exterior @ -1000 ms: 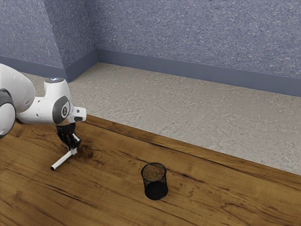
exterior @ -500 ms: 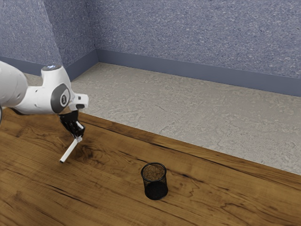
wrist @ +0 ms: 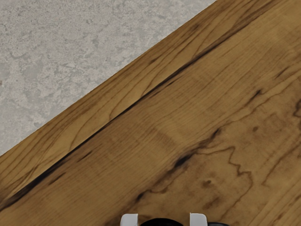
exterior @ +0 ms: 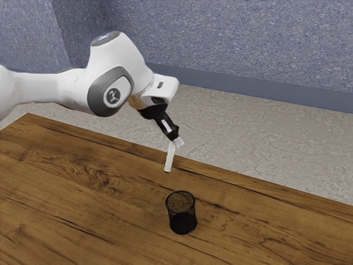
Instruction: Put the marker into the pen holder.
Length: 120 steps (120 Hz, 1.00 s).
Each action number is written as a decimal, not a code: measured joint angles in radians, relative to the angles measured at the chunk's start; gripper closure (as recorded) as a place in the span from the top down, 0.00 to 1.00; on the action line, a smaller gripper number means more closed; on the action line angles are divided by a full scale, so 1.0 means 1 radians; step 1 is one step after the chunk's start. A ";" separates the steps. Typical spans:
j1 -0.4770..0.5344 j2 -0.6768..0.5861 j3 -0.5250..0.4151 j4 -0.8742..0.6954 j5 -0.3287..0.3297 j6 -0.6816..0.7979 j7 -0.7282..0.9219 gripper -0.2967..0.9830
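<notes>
- At the exterior view's left, the white arm (exterior: 49,88) reaches out over the worktop (exterior: 66,182), its wrist tilted.
- Farther right, the marker (exterior: 170,157) hangs clear of the wood, close to upright, its lower end leaning a little to the exterior view's left.
- At the marker's top, the end effector (exterior: 177,141) pinches it, closed down to about the marker's thickness, with the long part free below the fingertips. That leaves plenty to go into a cup, I judge.
- Just past that, lower in the exterior view, the black mesh pen holder (exterior: 181,202) stands upright, its mouth facing up. The marker is not in it.
- The step in hand looks to be the carry to the mouth. Height and depth are hard to read, so centre the lower end over the ring before going down.
- Straighten the lean first, then lower slowly; a slanted marker could catch the rim and tip the holder, or twist in the pinch.
- Let go only once the lower end is well inside, then rise straight up.
</notes>
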 joint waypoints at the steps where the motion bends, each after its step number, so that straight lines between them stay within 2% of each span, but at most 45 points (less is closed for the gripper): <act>1: -0.008 -0.004 0.000 -0.003 0.000 0.000 0.000 0.16; 8: -0.031 -0.030 0.000 -0.027 0.000 0.001 -0.003 0.17; 27: 0.033 -0.086 0.002 -0.110 -0.002 0.004 -0.008 0.18; 64: -0.041 -0.123 0.003 -0.177 -0.011 -0.002 -0.005 0.19; 120: -0.133 -0.131 0.002 -0.188 -0.037 -0.008 0.020 0.18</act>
